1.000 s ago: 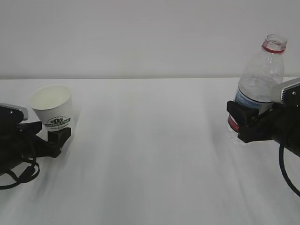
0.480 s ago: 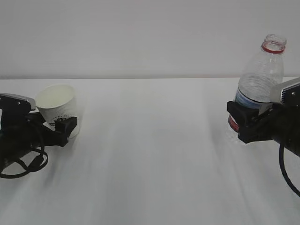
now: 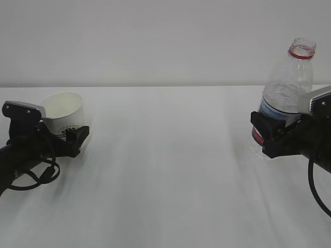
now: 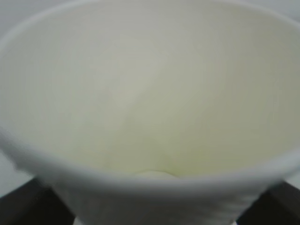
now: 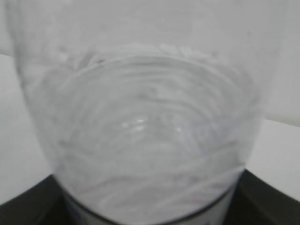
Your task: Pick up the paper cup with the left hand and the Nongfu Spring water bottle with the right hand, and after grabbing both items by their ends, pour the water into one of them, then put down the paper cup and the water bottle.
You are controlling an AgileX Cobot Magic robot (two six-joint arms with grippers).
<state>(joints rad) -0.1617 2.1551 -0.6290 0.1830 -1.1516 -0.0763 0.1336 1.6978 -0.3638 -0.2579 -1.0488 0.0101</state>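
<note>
The white paper cup is at the far left with its mouth open upward. My left gripper is open round its lower wall, and a black finger hides the logo and base. In the left wrist view the cup's cream inside fills the frame, with dark fingertips at both lower corners. At the right, my right gripper is shut on the labelled lower part of the Nongfu Spring water bottle. The bottle is uncapped and leans slightly. Its ribbed clear wall fills the right wrist view. I cannot make out the water.
A white table runs from the front to a pale wall at the back. A black cable loops under the left arm, and another cable hangs by the right arm.
The left arm has shifted a little right with the cup. The cup now sits deeper between the fingers, with its logo covered. The right gripper and bottle have not moved.
</note>
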